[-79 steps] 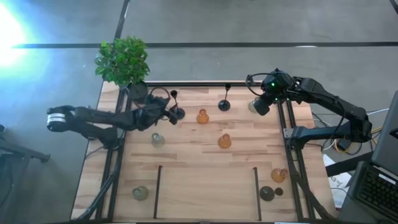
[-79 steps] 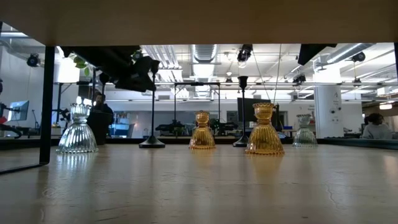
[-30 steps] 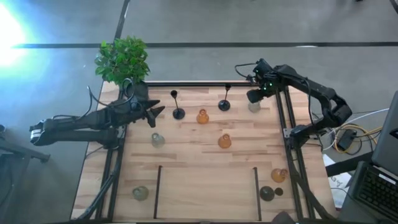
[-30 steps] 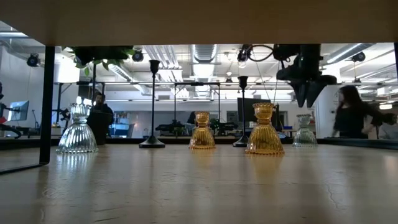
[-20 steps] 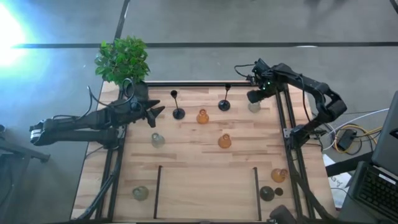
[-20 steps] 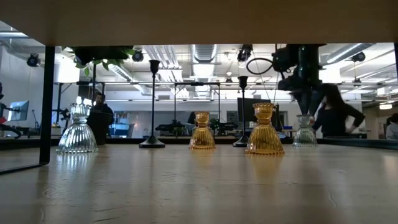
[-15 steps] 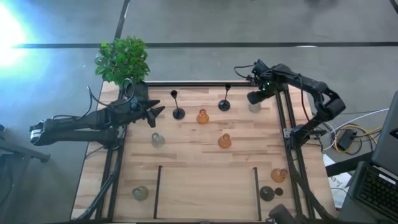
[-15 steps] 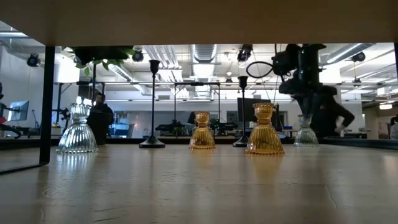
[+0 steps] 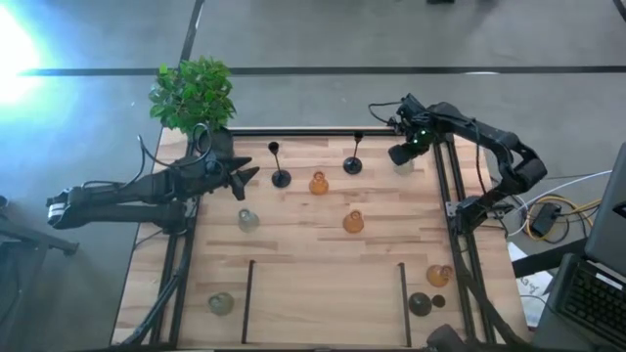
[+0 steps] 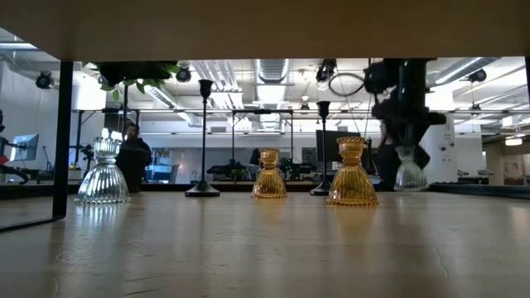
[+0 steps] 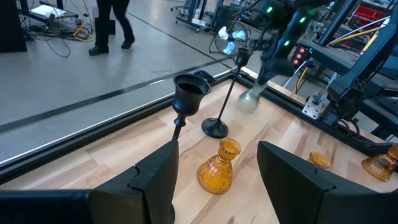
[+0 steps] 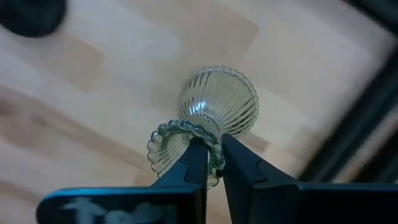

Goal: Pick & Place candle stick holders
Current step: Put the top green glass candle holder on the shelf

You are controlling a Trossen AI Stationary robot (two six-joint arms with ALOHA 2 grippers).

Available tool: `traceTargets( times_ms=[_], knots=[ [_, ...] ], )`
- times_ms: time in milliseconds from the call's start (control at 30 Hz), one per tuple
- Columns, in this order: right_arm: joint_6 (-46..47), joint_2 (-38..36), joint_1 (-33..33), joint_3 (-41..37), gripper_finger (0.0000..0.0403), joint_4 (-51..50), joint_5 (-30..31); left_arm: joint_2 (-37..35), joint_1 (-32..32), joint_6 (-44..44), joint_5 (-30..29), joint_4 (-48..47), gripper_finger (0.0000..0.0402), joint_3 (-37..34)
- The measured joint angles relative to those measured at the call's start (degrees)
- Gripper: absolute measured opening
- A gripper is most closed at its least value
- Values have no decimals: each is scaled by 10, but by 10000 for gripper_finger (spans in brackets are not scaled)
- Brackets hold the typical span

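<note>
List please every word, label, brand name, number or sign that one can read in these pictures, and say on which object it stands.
None can be read.
The clear glass candle holder in the right gripper, the amber holders, the black stemmed holders and the wooden table bear no lettering.
Screens and signs in the room behind are too small to read.

Two slim dark arms of jointed black segments, matte finish. Left arm (image 9: 147, 191): a white band with dark stripes at the outer end near its base, and a thin black cable looping loose over the wrist section. Right arm (image 9: 489, 147): rounded black joint housings, black cables arching over the wrist, a small green indicator light glowing on the wrist housing. Left gripper (image 11: 214, 171): two broad, flat black fingers with angular, chamfered edges, plastic look. Right gripper (image 12: 210, 163): two narrow black fingers, tapered toward the tips, on a black crossbar with a blurred whitish marking.
</note>
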Motion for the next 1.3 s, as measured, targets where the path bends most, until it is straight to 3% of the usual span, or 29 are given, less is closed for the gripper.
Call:
traceTargets(
  times_ms=[167,300,433,600,733,867,1033,1300],
  knots=[
    [-15,-72,29,57,18,-103,1,1,0,1,0,0,222,0],
    [10,-136,94,110,18,-170,-18,1,0,1,0,0,222,0],
    [82,-184,210,156,18,-205,-68,1,0,1,0,0,222,0],
    [224,-208,402,204,18,-222,-93,1,0,1,0,0,222,0],
    [318,-182,560,235,18,-180,-93,1,0,0,0,0,222,0],
    [341,-126,675,262,18,-143,-78,1,0,-1,0,0,222,0],
    [346,-40,736,296,18,-146,-76,1,0,-3,0,0,222,0],
    [334,74,765,396,18,-178,-81,1,0,-2,8,0,223,0]
  ],
)
